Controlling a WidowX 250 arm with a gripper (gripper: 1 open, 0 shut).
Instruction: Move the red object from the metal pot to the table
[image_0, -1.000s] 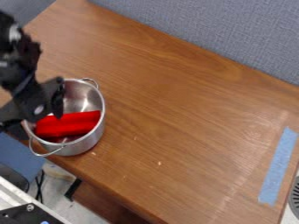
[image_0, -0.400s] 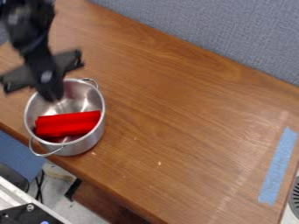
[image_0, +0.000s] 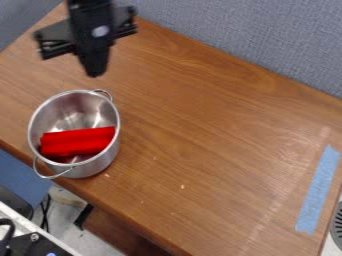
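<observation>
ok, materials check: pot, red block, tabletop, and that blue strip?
Metal pot: polished steel by its look, with a shiny silver reflective wall. Red object: probably plastic or painted wood, uniform bright red, no grain visible. Table: wood or wood-look laminate, brown grain pattern with a slight sheen. Blue strip: looks like matte tape, thin and flat on the surface.

Even, soft overhead light; scene moderately bright, no hard shadows. Worktop (image_0: 227, 120) shows a pale sheen toward its right end near the blue tape (image_0: 318, 200). Metal pot (image_0: 74, 133) carries bright glints on rim and inner wall. Low resolution, grainy throughout. Claw (image_0: 94, 68) dark and smeared with motion blur, detail lost. Red object (image_0: 76, 142) fairly crisp.
</observation>
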